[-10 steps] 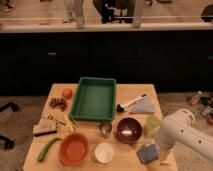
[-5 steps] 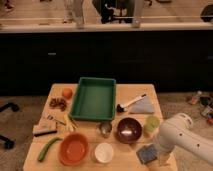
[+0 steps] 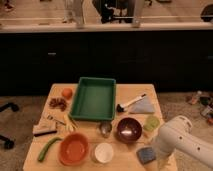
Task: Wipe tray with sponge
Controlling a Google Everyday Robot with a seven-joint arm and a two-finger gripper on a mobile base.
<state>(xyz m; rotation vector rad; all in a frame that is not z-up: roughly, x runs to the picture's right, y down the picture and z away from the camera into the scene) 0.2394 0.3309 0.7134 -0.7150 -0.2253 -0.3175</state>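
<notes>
In the camera view, the white arm (image 3: 184, 142) reaches in from the near right corner, bends at a rounded joint and points down over the near right edge of the wooden bench (image 3: 127, 90). The gripper (image 3: 158, 161) is low at the arm's end, just right of the blue-grey sponge (image 3: 146, 155) lying on the bench. I cannot tell whether the gripper is open or holding anything. The green tray (image 3: 94, 100) lies well apart, at the far middle, beyond a dark bowl (image 3: 129, 129).

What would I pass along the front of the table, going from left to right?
Green vegetable → orange bowl → white bowl → sponge → gripper, right beside the sponge.
</notes>
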